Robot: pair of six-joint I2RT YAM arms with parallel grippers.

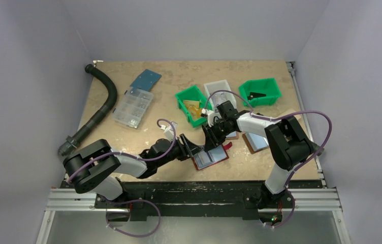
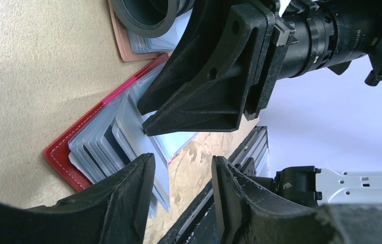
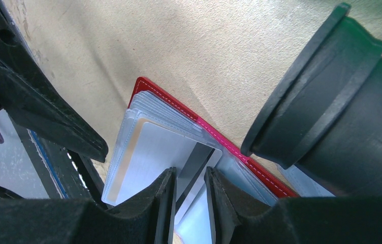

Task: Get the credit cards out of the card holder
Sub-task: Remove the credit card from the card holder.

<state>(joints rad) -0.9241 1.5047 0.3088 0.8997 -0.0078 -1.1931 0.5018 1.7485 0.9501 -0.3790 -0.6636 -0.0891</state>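
The dark red card holder point(image 1: 214, 158) lies open near the table's front edge, its pale blue-grey pockets fanned out point(image 2: 97, 147). In the right wrist view, one of the credit cards point(image 3: 153, 147), pale with a dark stripe, sticks part way out of a pocket inside the red cover point(image 3: 143, 86). My right gripper point(image 3: 189, 175) stands over that card with its jaws narrowly parted, and the card's face shows in the gap. From the left, my left gripper point(image 2: 181, 168) is open at the holder's near edge, one finger over the pockets and nothing between its fingers. Both grippers point(image 1: 195, 151) point(image 1: 213, 142) meet over the holder.
Two brown folders point(image 1: 255, 142) point(image 1: 232, 134) lie just right of and behind the holder. Further back stand two green bins point(image 1: 194, 104) point(image 1: 260, 91) and a white bin point(image 1: 218, 91). A clear organiser box point(image 1: 133, 107), a blue plate point(image 1: 146, 80) and a black hose point(image 1: 102, 101) occupy the left.
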